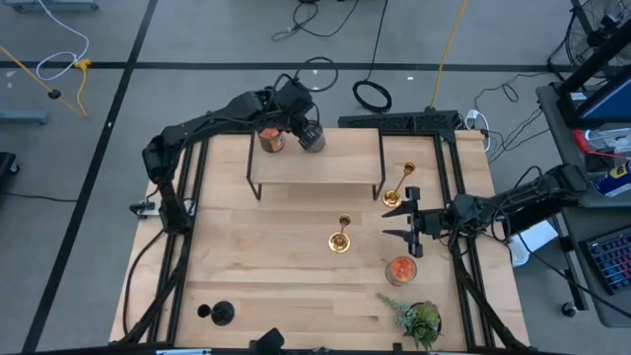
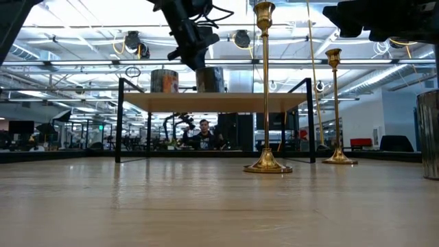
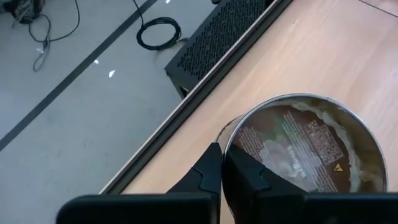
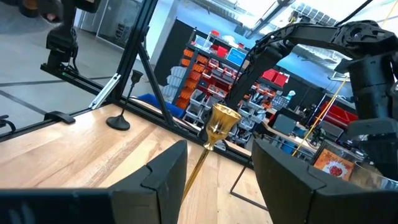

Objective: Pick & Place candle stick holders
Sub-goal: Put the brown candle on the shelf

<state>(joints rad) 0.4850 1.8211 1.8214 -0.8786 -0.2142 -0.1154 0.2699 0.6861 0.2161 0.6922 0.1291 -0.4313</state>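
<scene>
Right jaws (image 1: 411, 221) spread wide beside a gold candlestick (image 1: 340, 238); left jaws (image 1: 308, 131) pinch silver jar (image 1: 313, 139)

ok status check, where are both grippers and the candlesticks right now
Left gripper on the squat silver-grey jar atop the shelf. Right gripper open beside the two shiny gold-brass candlesticks. Black candlestick alone at the near left corner.

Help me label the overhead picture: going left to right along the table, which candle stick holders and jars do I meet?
Black candlestick → orange jar on the shelf → silver jar → middle gold candlestick → other gold candlestick and orange jar, both by the right gripper.
</scene>
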